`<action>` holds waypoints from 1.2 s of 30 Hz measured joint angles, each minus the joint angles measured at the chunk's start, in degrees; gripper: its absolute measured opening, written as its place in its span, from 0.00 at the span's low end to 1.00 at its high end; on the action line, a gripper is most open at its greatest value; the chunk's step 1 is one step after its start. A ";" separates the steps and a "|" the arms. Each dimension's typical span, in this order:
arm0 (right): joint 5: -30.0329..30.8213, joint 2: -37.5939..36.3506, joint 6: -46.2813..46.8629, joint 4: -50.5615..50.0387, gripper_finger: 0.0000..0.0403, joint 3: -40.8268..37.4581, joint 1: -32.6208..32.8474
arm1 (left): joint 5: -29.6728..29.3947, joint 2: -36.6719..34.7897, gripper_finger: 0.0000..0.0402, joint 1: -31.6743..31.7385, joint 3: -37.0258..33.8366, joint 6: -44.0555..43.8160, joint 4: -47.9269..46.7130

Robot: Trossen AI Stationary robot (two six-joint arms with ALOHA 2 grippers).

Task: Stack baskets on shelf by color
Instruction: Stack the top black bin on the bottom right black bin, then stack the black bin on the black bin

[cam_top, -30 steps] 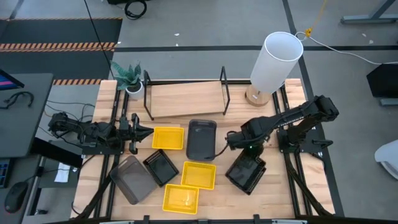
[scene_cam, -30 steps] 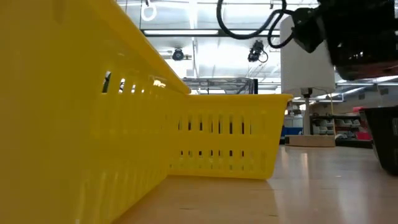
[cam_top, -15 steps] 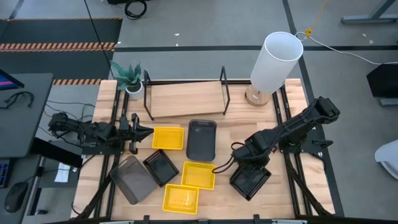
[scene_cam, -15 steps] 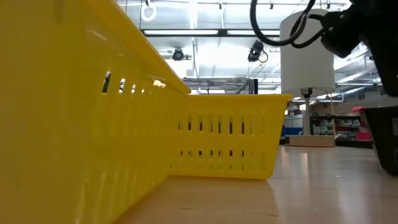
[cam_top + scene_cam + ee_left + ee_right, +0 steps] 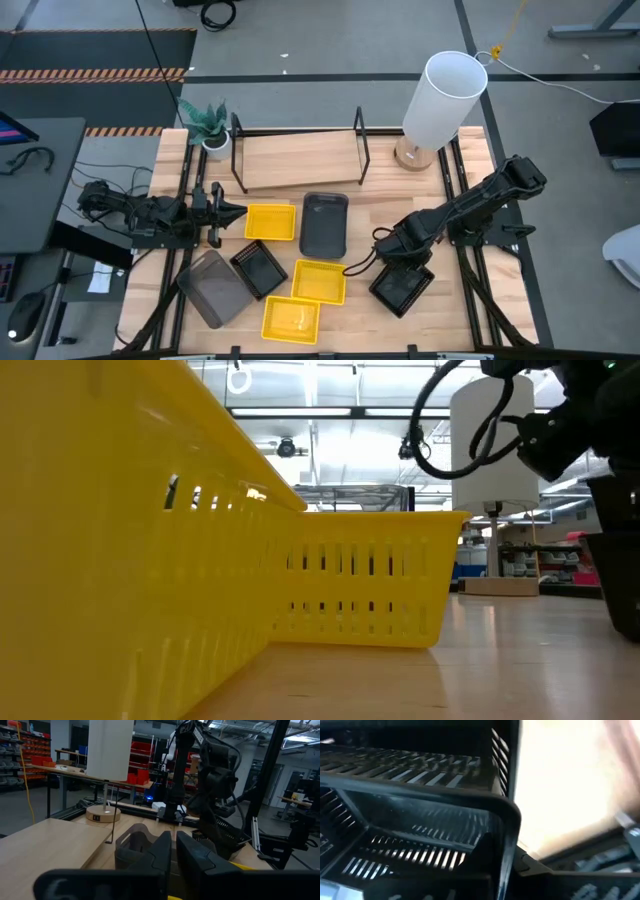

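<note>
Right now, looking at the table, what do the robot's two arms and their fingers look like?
Both arms are dark, nearly black, built of jointed segments. The left arm has black cables bunched at its base, and its two fingers are broad, smooth, matte black blades. The right arm is chunkier at the joints, with a black cable looping from its wrist. No markings or labels are readable on either.

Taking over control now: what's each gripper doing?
Left gripper: shut, empty.
Right gripper: shut on the black basket.
</note>
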 joint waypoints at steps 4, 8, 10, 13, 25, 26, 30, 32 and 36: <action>-1.11 0.00 -0.29 5.15 0.08 -2.10 0.00 | -0.01 0.00 0.07 0.01 0.00 0.00 0.00; -1.47 0.00 -0.10 5.92 0.15 -2.73 -0.20 | -0.02 0.00 0.08 0.00 0.01 0.00 0.00; -1.70 0.00 -0.07 5.86 0.19 -2.73 -0.51 | -0.02 0.00 0.09 -0.01 0.00 0.01 0.00; -2.38 0.00 -0.06 4.83 0.25 -2.18 -0.97 | -0.02 0.00 0.09 -0.01 0.02 0.00 0.00; 5.71 0.02 -7.32 4.78 0.33 7.34 -2.68 | -0.02 0.00 0.08 -0.01 0.02 0.00 0.00; 7.33 0.02 -8.57 7.63 0.33 7.60 -2.68 | -0.01 0.00 0.09 -0.01 0.00 0.00 0.00; 10.79 0.82 -14.22 20.45 0.32 7.89 -2.49 | -0.02 0.00 0.09 0.01 0.00 0.00 0.00; 11.47 1.90 -16.36 24.28 0.32 7.93 -2.49 | -0.01 0.00 0.08 0.01 0.00 0.00 0.00; 12.51 6.72 -21.96 24.53 0.32 12.27 -2.49 | -0.02 0.00 0.07 -0.01 0.02 0.00 -0.12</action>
